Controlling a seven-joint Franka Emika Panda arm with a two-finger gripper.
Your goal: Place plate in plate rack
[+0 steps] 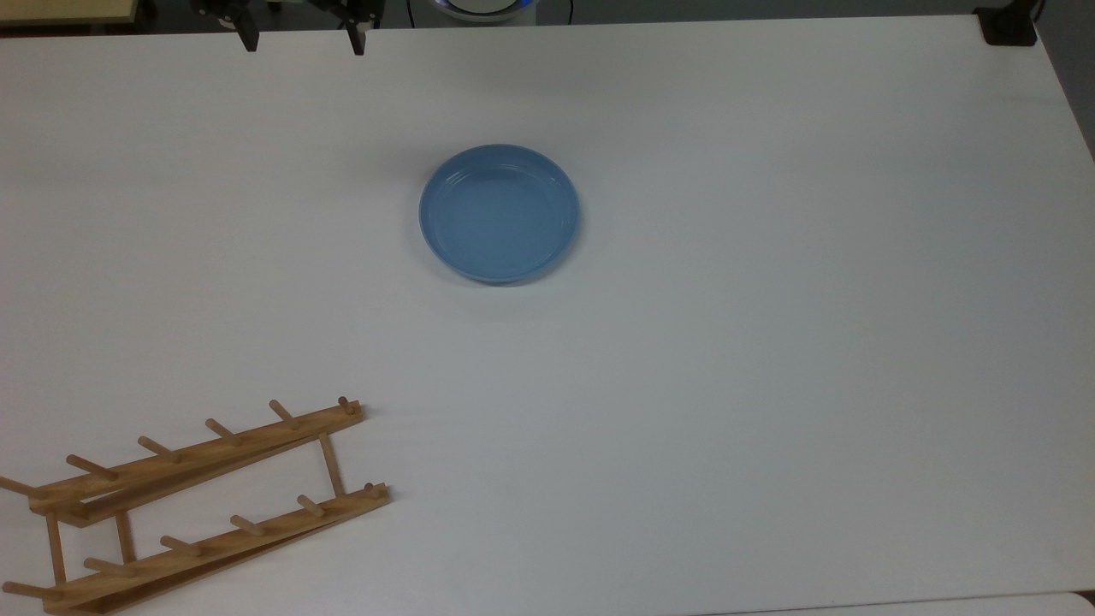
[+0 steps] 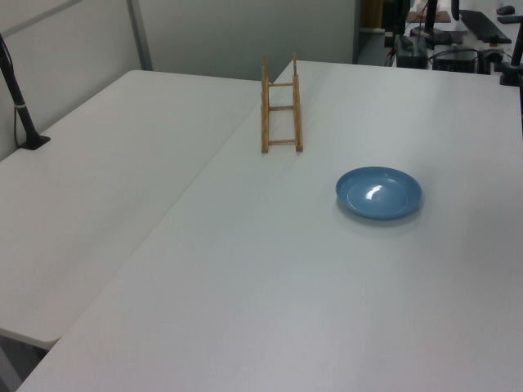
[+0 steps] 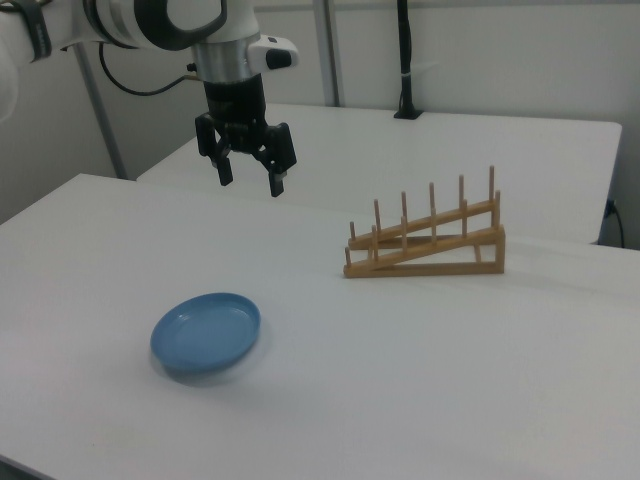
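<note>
Hovering high over the white surface, spread wide and gripping nothing: the Panda arm's tool, fingertips pointing down, in the right view at about 12 o'clock from the light-blue plate and well apart from it. Showing in the top view at the frame's 12 o'clock edge, the tool again, both dark fingertips poking into the picture.

Lying flat and right side up near the middle of the surface, the plate, untouched, with bare white all round it. Standing well apart at about 7 o'clock from the plate in the top view, the wooden plate rack, its two pegged rails sloping and every slot vacant. Appearing in the left view at about 11 o'clock from the plate, the rack seen end-on.

Judging from the layout: the opening step, reaching for the plate, with no grasp yet made. Calling next for a descent to the plate's raised rim, one finger inside and one outside, closing on the edge, then lifting, tipping upright and carrying across to a gap between pegs.
</note>
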